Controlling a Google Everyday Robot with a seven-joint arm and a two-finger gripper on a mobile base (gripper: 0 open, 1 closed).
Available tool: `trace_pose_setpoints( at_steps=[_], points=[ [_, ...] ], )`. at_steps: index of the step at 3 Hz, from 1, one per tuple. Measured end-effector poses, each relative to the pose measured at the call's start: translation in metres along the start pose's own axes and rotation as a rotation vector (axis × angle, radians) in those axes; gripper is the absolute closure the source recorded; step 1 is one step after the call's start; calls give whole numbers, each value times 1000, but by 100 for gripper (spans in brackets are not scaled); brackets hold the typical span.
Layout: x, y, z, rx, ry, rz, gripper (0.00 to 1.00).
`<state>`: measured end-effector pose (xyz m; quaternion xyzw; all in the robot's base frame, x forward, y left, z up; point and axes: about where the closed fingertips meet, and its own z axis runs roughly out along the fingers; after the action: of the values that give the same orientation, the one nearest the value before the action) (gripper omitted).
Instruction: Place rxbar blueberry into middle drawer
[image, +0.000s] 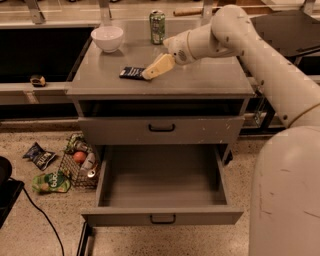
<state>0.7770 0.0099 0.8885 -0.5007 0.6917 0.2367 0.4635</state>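
The rxbar blueberry (130, 72), a flat dark-wrapped bar, lies on the grey cabinet top (205, 77), left of centre. My gripper (149, 74), tan at the end of the white arm, reaches in from the right, low over the cabinet top. Its tip is at the bar's right end; I cannot tell whether it touches. The middle drawer (200, 216) is pulled fully open at the bottom, its plain grey tray empty. The taller-fronted drawer (210, 131) above it is closed.
A white bowl (107, 37) and a green can (157, 27) stand at the back of the cabinet top. On the floor at left are a wire basket (75, 167) of items, a dark snack bag (39, 155), a green bag (50, 182) and a black cable.
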Motion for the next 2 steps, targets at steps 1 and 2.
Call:
trace_pose_setpoints(
  at_steps=[1, 2],
  points=[
    [1, 1, 1, -3, -1, 3, 0],
    [5, 2, 12, 11, -13, 24, 0]
  ],
)
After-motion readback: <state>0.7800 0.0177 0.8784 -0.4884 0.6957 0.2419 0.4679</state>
